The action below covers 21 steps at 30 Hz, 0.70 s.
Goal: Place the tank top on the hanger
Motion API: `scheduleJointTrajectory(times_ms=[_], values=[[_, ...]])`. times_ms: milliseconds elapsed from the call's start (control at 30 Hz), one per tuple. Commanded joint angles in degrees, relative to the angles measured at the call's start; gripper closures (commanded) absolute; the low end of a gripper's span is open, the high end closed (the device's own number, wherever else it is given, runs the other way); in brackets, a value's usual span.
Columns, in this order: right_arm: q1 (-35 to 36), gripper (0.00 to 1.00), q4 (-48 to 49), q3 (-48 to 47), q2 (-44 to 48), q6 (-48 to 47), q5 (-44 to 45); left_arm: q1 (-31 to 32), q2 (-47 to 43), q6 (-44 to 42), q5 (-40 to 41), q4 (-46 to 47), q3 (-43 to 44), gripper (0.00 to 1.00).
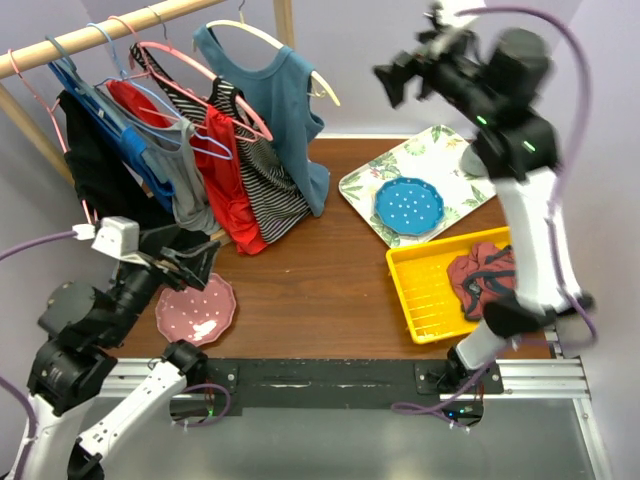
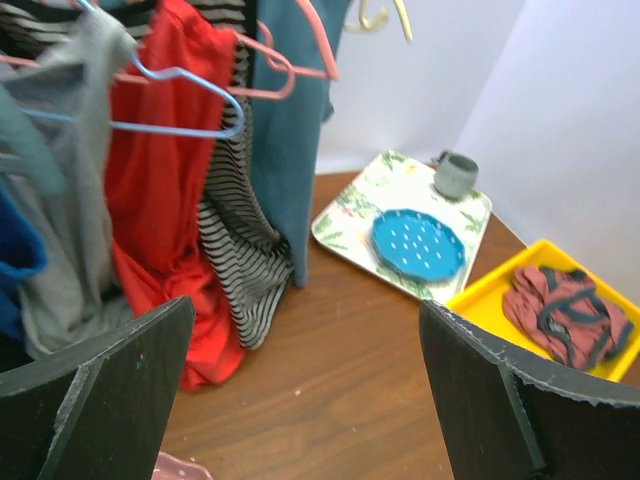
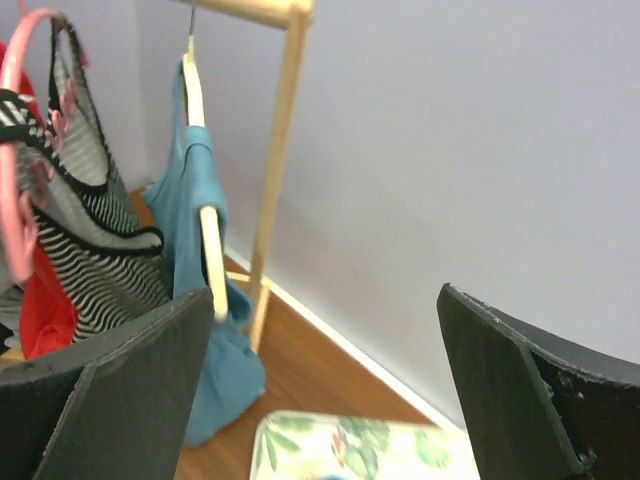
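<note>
The tank top [image 1: 278, 110] hangs on the cream hanger [image 1: 322, 84], hooked on the wooden rail [image 1: 100, 40] above the far edge of the table [image 1: 330, 290], so the task looks finished. Both the right claw [image 1: 398, 78], raised nearby, and the left claw [image 1: 192, 262] are released, empty.

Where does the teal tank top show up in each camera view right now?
Top external: the tank top hangs at the rack's right end, upper centre.
Left wrist: the tank top is at top centre, hanging down to the table.
Right wrist: the tank top is left of centre, beside the wooden post.
Shared landmark: the floral tray, to the right of the top.
</note>
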<state>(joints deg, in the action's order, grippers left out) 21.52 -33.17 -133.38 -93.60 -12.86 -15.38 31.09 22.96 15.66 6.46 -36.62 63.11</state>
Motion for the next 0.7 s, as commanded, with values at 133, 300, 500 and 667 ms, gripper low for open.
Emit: scheduleJointTrajectory(times_ms=[133,300,500,667], values=[[-4.89,0.01,-6.29,22.88,25.27,3.89,13.16,0.02,1.39,-4.85,8.92,-1.0,10.26,0.0],[-12.28,0.01,-8.14,32.11,35.32,5.39,15.2,0.55,0.86,-5.11,9.27,-1.52,14.14,0.0],[-17.82,0.02,-10.86,33.28,40.43,6.27,11.95,1.34,0.77,-4.67,8.22,-2.49,15.81,0.0],[-19.58,0.01,-11.83,31.35,40.52,7.15,9.84,1.43,0.94,-4.41,7.16,-4.59,17.57,0.0]])
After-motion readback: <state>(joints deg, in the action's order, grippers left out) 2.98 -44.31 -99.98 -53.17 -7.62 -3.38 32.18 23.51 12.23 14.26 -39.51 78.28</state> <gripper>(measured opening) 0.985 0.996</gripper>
